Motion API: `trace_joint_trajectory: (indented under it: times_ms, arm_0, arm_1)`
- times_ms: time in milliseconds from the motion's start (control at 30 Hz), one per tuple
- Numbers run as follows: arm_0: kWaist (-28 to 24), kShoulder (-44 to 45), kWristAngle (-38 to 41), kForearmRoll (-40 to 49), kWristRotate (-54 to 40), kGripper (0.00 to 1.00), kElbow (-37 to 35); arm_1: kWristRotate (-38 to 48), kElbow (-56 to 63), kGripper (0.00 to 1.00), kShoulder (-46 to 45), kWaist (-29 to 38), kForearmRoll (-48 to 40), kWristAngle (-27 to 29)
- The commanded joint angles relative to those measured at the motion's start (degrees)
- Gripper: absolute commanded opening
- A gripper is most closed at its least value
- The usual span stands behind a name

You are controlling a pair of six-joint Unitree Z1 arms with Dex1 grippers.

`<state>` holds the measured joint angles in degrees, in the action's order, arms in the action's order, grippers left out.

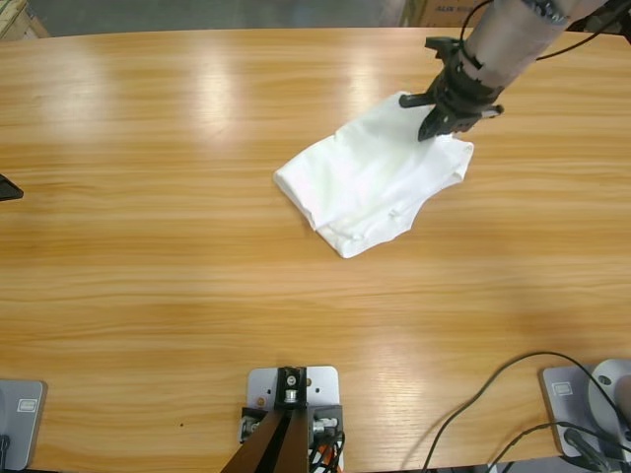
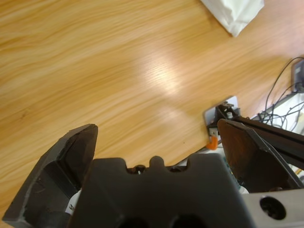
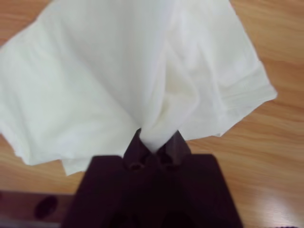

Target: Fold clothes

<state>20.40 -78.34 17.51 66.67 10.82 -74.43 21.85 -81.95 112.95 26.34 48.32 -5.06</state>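
From the high view I see the white T-shirt (image 1: 373,182) lying on the long wooden table (image 1: 148,246), right of the middle and toward the far edge. It is gathered into a compact, rough four-sided bundle set on a slant, one corner pointing toward the near edge. The cloth looks thin and soft, with shallow creases and a stitched hem band showing along its near right side. No logo shows on the faces I can see.

My right pincer (image 1: 442,126) comes down from the top right corner on a silver-grey forearm and sits at the bundle's far right corner. In the right wrist view that right pincer (image 3: 155,142) has its two black jaws pressed together on a tuck of the fabric, which fans upward from the pinch in smooth folds; the T-shirt (image 3: 95,80) fills most of that view, its ribbed hem at the right edge.

My left pincer (image 2: 156,137) is well apart from the cloth. Its matte black jaws stand spread with nothing between them, over bare table with warm, streaky grain and a glossy patch of reflected light. Only one white corner of the T-shirt (image 2: 235,13) shows at the top of the left wrist view.
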Motion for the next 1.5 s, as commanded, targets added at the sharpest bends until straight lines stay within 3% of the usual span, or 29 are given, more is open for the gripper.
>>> trace_joint_trajectory:
  times_ms: [33,100,133,167,200,233,600,700,967,1300,1500]
  arm_0:
    - [0.3,0.9,-0.7,1.0,0.5,0.982,1.5]
    - [0.3,1.0,-0.7,1.2,0.5,0.982,1.7]
    - [0.3,1.1,-0.7,1.3,0.5,0.982,1.7]
    - [0.3,1.2,-0.7,1.3,0.5,0.982,1.7]
    - [0.3,1.3,-0.7,1.3,0.5,0.982,1.7]
    - [0.3,1.3,-0.7,1.3,0.5,0.982,1.7]
    - [0.4,2.1,-0.7,1.2,0.6,0.982,2.8]
    - [0.4,2.2,-0.7,1.2,0.5,0.982,3.1]
    - [0.4,1.9,-0.7,0.9,0.5,0.983,3.1]
    - [0.4,1.8,-0.9,0.5,0.4,0.982,2.8]
    - [0.1,1.6,-1.5,0.3,0.1,0.982,2.8]
  arm_1:
    - [-1.0,-1.1,0.000,4.4,-2.8,3.9,3.4]
    - [-1.0,-2.3,0.000,7.2,-3.0,6.5,4.7]
    - [-0.3,-2.8,0.244,8.3,-3.0,8.0,6.3]
    - [1.1,-2.9,0.776,9.0,-3.1,9.1,7.8]
    - [2.0,-2.9,0.961,9.1,-3.1,9.4,8.7]
    - [2.3,-2.9,0.999,8.9,-3.1,9.4,9.3]
    - [1.5,-5.6,1.000,-3.3,-2.8,9.3,10.6]
    - [-0.1,-5.9,1.000,-4.0,1.7,8.5,10.2]
    - [-2.6,-5.8,1.000,2.0,10.6,5.5,4.1]
    - [-4.5,-5.4,1.000,14.3,8.9,3.5,1.6]
    - [-3.8,-5.2,1.000,16.2,6.4,4.1,4.4]
